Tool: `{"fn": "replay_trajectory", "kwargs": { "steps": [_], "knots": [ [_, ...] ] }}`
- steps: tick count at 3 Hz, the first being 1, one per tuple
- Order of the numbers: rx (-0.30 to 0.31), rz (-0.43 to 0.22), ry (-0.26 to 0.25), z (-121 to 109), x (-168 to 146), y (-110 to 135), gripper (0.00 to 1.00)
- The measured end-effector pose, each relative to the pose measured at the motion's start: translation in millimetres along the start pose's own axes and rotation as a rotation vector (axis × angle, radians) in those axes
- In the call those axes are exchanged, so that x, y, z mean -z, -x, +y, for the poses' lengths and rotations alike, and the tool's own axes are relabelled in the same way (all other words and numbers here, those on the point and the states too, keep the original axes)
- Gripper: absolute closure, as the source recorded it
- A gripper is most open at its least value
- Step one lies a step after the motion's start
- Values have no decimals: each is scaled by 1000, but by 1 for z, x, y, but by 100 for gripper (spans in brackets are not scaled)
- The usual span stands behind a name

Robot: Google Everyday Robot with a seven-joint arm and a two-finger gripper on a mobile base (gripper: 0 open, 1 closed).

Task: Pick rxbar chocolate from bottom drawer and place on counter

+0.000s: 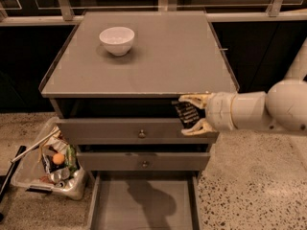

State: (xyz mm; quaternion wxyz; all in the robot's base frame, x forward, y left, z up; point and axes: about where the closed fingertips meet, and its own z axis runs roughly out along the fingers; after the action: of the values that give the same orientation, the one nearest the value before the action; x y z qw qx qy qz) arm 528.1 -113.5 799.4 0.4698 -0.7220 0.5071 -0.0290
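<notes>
Fingers (195,98) of the cream two-finger gripper (184,115) clamp from above and below on the rxbar chocolate (188,113), a small flat black wrapper with pale lettering. The bar is held on edge and slightly tilted between them. It hangs in the air just under the chipped front edge of the counter (182,47), the broad flat grey cabinet top with a thin raised rim, near that edge's right end. The gripper sits in front of the right end of the top grey drawer (105,131), reaching in from the right on a thick off-white arm (268,109).

Below the top drawer is a second grey drawer (110,161); each has a small round metal knob at its middle. The bottom drawer (168,205), a wide shallow grey tray with thin side walls, stands pulled out, with only a shadow on its floor.

A round white bowl (116,40) rests upright on the counter towards its back left, well apart from the gripper. A clear plastic bin (29,176) of mixed clutter sits on the speckled floor (249,186), left of the cabinet.
</notes>
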Motion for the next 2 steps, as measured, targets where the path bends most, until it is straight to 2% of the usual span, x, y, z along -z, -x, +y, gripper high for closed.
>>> {"fn": "replay_trajectory", "kwargs": {
  "steps": [1, 2],
  "knots": [
    [73, 7, -53, -57, 27, 12, 100],
    [94, 9, -95, -110, 40, 8, 100]
  ]
}}
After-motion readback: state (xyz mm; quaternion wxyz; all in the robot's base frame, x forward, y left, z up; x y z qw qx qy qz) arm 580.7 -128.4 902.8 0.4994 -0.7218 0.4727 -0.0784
